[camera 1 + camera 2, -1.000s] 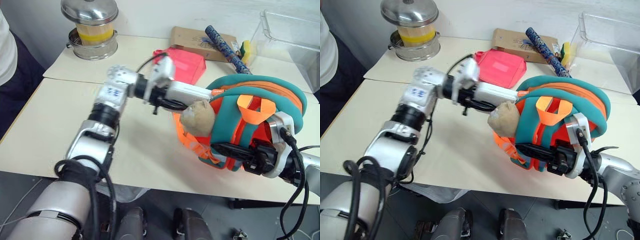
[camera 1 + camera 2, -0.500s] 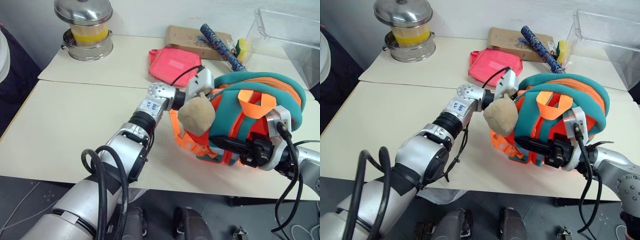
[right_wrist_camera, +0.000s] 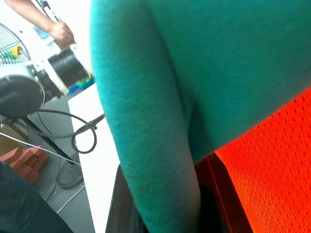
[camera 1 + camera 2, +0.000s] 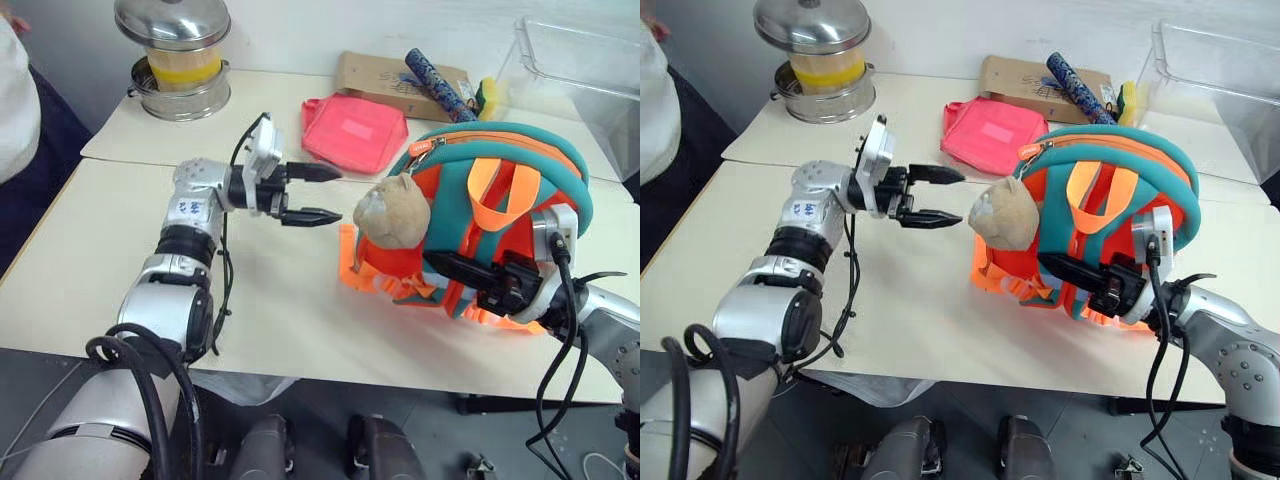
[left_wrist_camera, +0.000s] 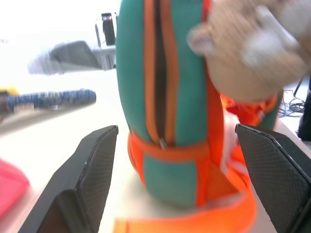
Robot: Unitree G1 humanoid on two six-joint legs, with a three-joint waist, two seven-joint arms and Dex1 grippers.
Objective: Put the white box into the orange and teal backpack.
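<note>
Two claws sit in my feed, and I read them from left to right. At the far left edge a person's white sleeve [image 4: 15, 100] shows beside the tabletop [image 4: 120, 260], and a steel steamer pot [image 4: 178, 55] with a yellow band stands at the back. My left claw [image 4: 315, 195] hangs level above the tabletop with its two black fingers spread wide and nothing between them, pointing toward the orange and teal backpack [image 4: 490, 220]. The backpack stands just beyond those fingertips, apart from them, its tan plush head [image 4: 392, 212] the nearest part to the claw. From the left wrist camera I see the backpack [image 5: 165, 111] framed between the two spread fingers, its teal side upright with an orange-trimmed zipper running down it, closed as far as I can tell.

The backpack looks small, with a teal top and sides, an orange mesh front, orange straps, and an orange loop handle on top. Behind it lie a flat pink-red pouch [image 4: 355, 130], a brown cardboard box [image 4: 395, 75], and a dark blue patterned roll [image 4: 450, 85]. A clear plastic bin [image 4: 585, 70] stands at the back right.

My right claw [image 4: 1065, 270] is closed tight on the backpack's lower front, holding it upright. I cannot see the white box anywhere in my views.
</note>
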